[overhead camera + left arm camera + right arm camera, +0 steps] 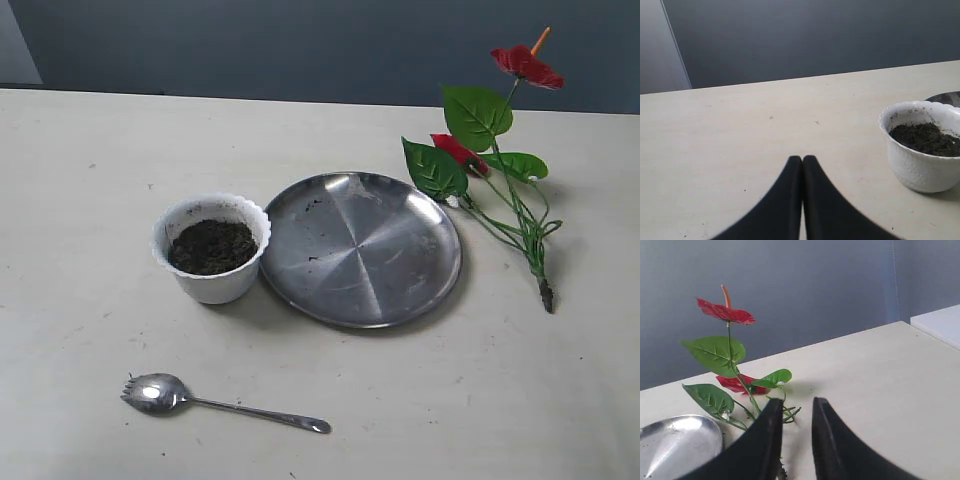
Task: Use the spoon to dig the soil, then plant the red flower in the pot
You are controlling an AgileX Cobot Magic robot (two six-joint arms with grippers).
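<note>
The white scalloped pot (215, 288) holds dark soil (211, 246) at centre left. In front of it, near the table's front edge, lies the steel spoon (200, 400), its bowl to the left. The red flower (476, 115) lies at the right with its stem end toward the front. Neither gripper shows in the exterior view. My left gripper (802, 159) is shut on nothing, above bare table to one side of the pot (917, 170) and soil (927, 138). My right gripper (797, 402) is part open, high above the table and well short of the flower (715, 352), whose lower stem passes behind one finger.
A large round steel plate (360, 248) sits between pot and flower, touching or nearly touching the pot; its edge shows in the wrist views (946, 97) (675, 442). A dark wall backs the table's far edge. Bare tabletop surrounds the spoon.
</note>
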